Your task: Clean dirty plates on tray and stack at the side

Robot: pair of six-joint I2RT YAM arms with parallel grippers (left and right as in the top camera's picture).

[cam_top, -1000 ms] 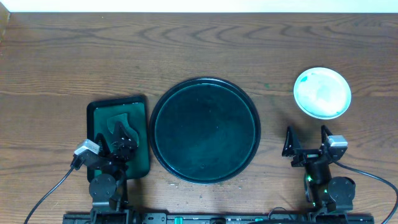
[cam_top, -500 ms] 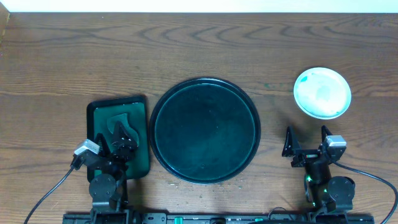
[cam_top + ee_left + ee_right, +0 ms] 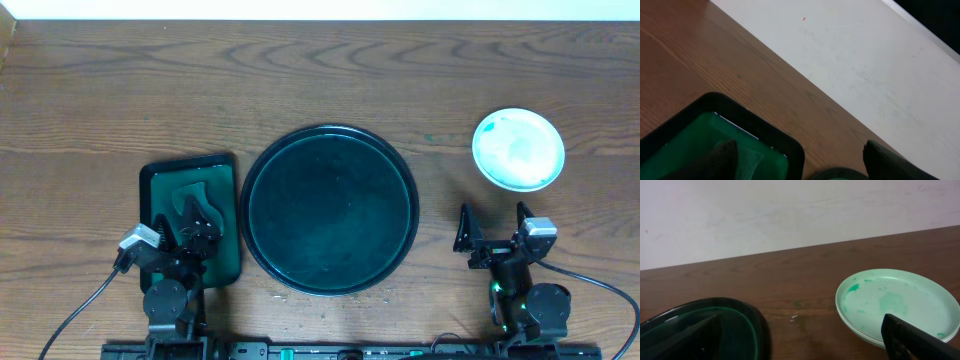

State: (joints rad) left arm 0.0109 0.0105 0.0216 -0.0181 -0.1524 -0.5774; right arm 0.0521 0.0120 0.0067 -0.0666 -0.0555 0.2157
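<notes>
With the left jaws and the right jaws both seen spread wide and empty, nothing more is judged needed than arms held clear, as the tray [image 3: 330, 129] holds a pale pad or cloth and the plates [image 3: 518, 149] are stacked on the worktop [image 3: 300, 80] to its right.

A small rectangular green tray [image 3: 215, 175] with a dark raised rim sat at about 8 o'clock in the overhead view. Seen close from the left wrist camera, its glossy green floor [image 3: 695, 140] held a pale pad [image 3: 747, 157], sponge or cloth, hard to tell. A white wall [image 3: 320, 9] ran along the far edge at 12 o'clock. A tiny green speck [image 3: 428, 138] lay at 2 o'clock, with pale crumbs [image 3: 793, 318] just beside it in the right wrist view.
</notes>
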